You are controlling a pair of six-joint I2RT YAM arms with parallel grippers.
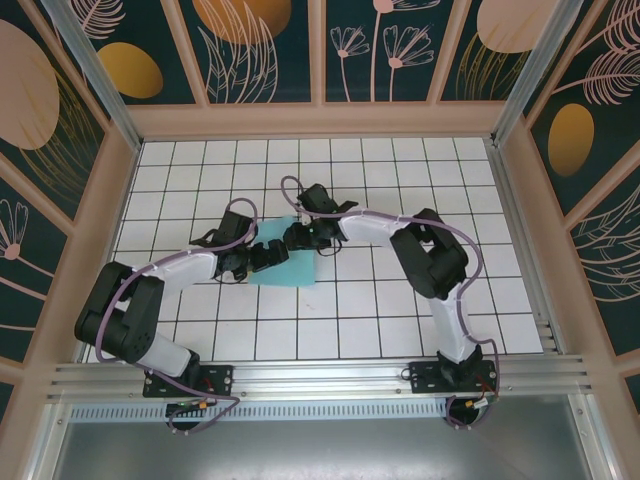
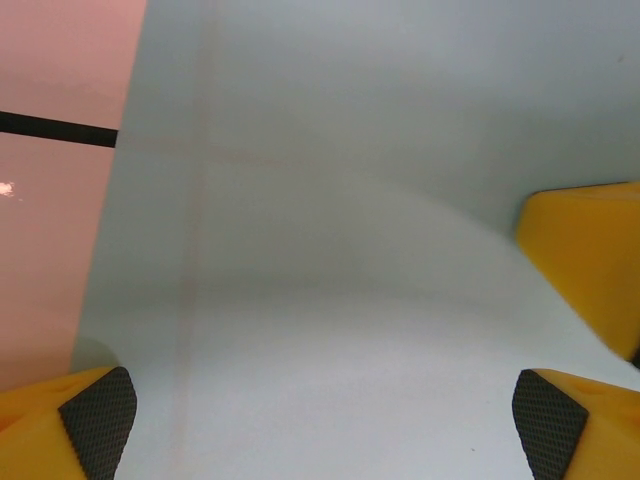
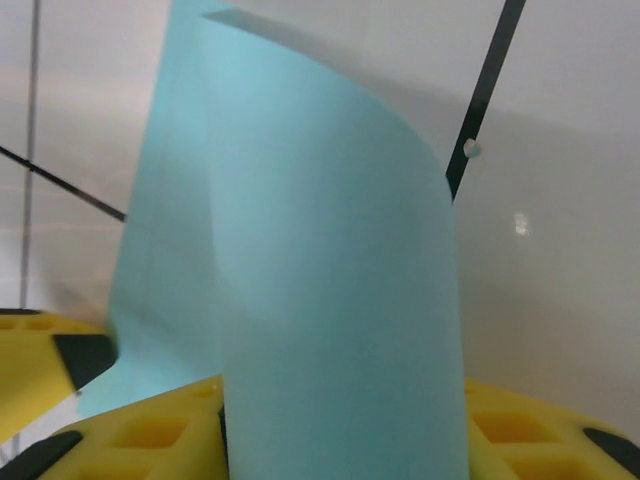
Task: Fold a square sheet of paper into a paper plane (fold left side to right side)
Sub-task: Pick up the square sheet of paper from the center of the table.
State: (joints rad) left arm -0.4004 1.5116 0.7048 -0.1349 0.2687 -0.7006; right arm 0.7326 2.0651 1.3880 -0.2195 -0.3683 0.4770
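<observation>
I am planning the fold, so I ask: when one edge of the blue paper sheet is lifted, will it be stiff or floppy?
Probably floppy: in the right wrist view the raised sheet bends in a smooth curve instead of standing flat. It seems thin and light, so it may spring back if released. Pushed, it might slide on the glossy table.

You're working in a robot test booth, lab-style. The left arm [image 1: 135, 315] and right arm [image 1: 430, 260] are bolted to an aluminium rail [image 1: 320, 378] at a white grid-tiled table [image 1: 400, 320], boxed by leaf-patterned wall panels [image 1: 265, 50].
</observation>
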